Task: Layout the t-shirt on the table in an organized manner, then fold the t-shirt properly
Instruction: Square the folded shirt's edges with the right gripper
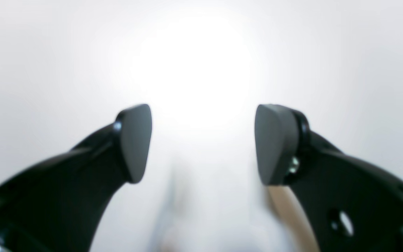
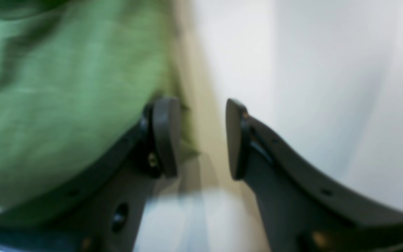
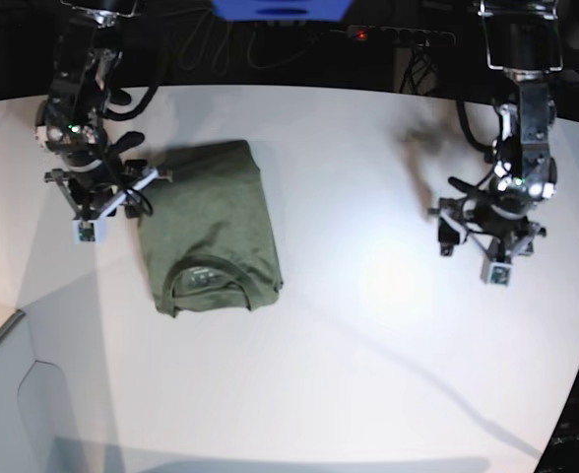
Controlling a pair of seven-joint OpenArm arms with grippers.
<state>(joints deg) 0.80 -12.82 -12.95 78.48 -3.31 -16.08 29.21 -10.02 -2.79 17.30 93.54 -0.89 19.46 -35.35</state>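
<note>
Grippers: two; left gripper [image 1: 203, 143] spread, empty; right gripper [image 2: 201, 138] parted beside cloth.
Cloth: one folded olive-green cotton t-shirt [image 3: 209, 230].
Base view only: collar. All views: white matte table [image 3: 368, 325].

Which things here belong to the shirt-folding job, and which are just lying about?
Belong to the job:
- t-shirt, already folded
- table

Just lying about:
- power strip behind the table
- cables behind the table
</note>
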